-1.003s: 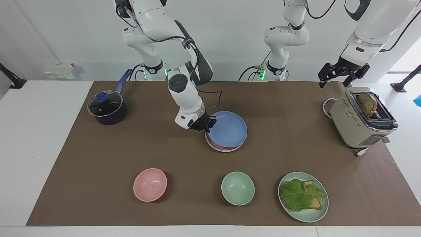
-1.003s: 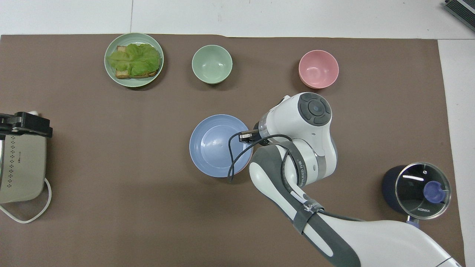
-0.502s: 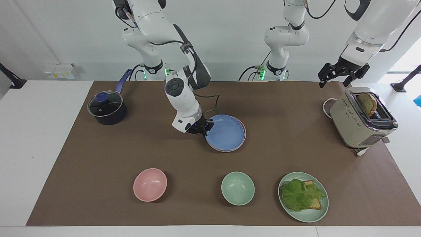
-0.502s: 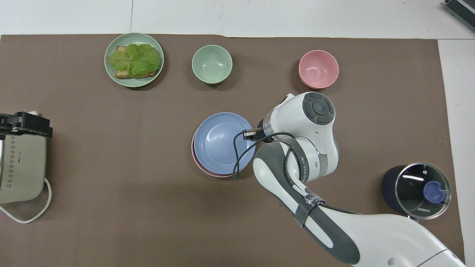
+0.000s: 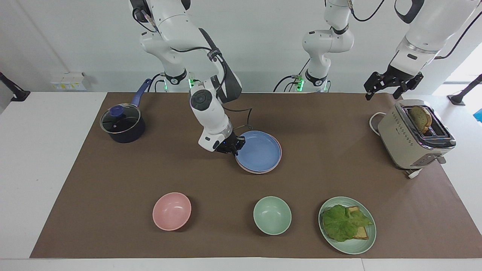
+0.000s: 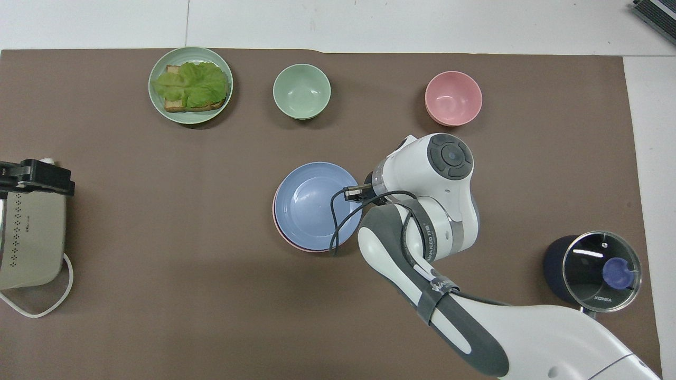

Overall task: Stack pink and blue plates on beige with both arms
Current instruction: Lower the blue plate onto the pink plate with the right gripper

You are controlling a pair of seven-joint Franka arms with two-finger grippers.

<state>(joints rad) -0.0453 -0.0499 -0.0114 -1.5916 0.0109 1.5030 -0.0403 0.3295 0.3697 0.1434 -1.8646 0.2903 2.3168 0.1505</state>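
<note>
The blue plate (image 5: 259, 151) has come down onto the pink plate (image 5: 260, 171) mid-desk; our right claw (image 5: 234, 147) still pinches its rim. Left claw (image 5: 391, 83) waits open above the toaster (image 5: 414, 135). Release remains.

white wall (image 5: 263, 45), white table (image 5: 45, 158), brown mat (image 5: 331, 173).

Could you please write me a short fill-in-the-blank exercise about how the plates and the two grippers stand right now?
1. The blue plate lies on top of the ____ plate.
2. The right gripper is shut on the rim of the ____ plate.
3. The left gripper waits, open, over the ____.
4. The slice of bread stands in the ____.

Missing words: pink; blue; toaster; toaster
</note>
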